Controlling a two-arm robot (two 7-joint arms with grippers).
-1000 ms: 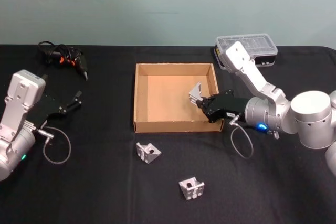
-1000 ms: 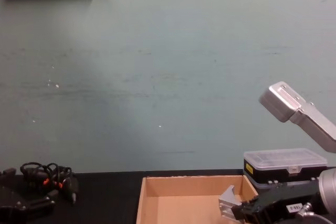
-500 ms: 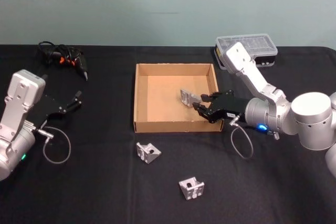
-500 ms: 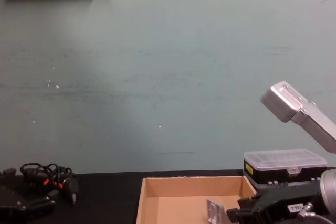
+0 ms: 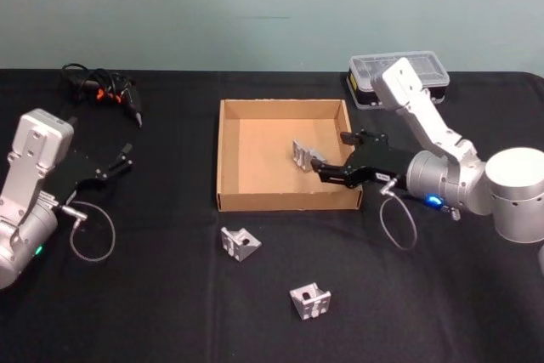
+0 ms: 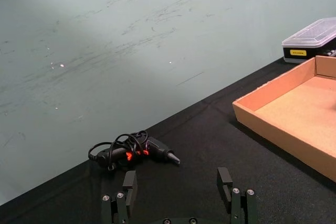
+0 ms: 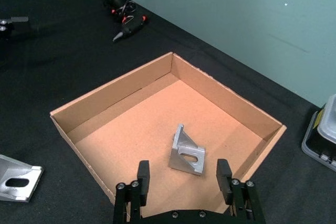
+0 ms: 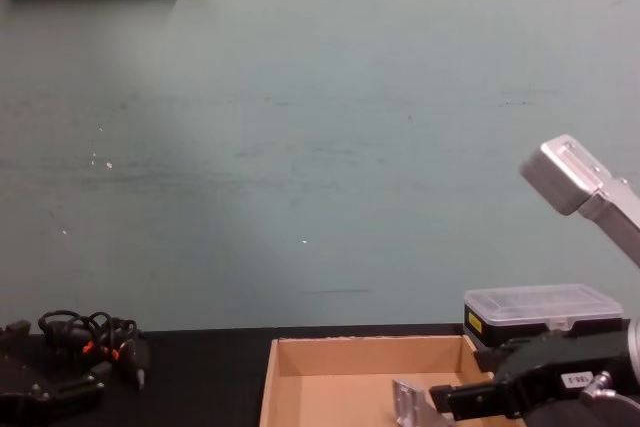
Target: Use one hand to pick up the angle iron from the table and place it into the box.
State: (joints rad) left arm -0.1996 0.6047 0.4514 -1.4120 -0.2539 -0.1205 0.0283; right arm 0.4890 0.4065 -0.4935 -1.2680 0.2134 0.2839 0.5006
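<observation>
- Spread wide and gripping nothing, the jaws of the black clawed right gripper (image 5: 331, 152) hang over the box's right side, one finger to either side of the part.
- I see the small silver-grey metal angle iron (image 7: 186, 153) resting on the box floor, near the right wall, one flange down and the other standing up, free of both fingers.
- I judge the drop into the wide, shallow tan cardboard box (image 5: 223, 155) as done. It sits mid-way across the flat matte black table (image 5: 170, 295).
- Risk on backing out: the lower finger looks close to the part in the head view and could nudge or tip it.
- Second risk: the arm reaches in across the low right wall, so a low retreat could hook the cardboard and drag the box.
- Out on the left side, the left gripper (image 6: 177, 179) is parked, jaws apart and empty.
- Count of angle irons: three. One is in the box and two are on the table just in front of it, a nearer-left one (image 5: 240, 245) and a front one (image 5: 310, 303).
- Count of the rest: one box, one black plastic case with a clear lid (image 5: 399, 74) at the far right, and one black corded tool with orange marks (image 5: 102, 91) at the far left.
</observation>
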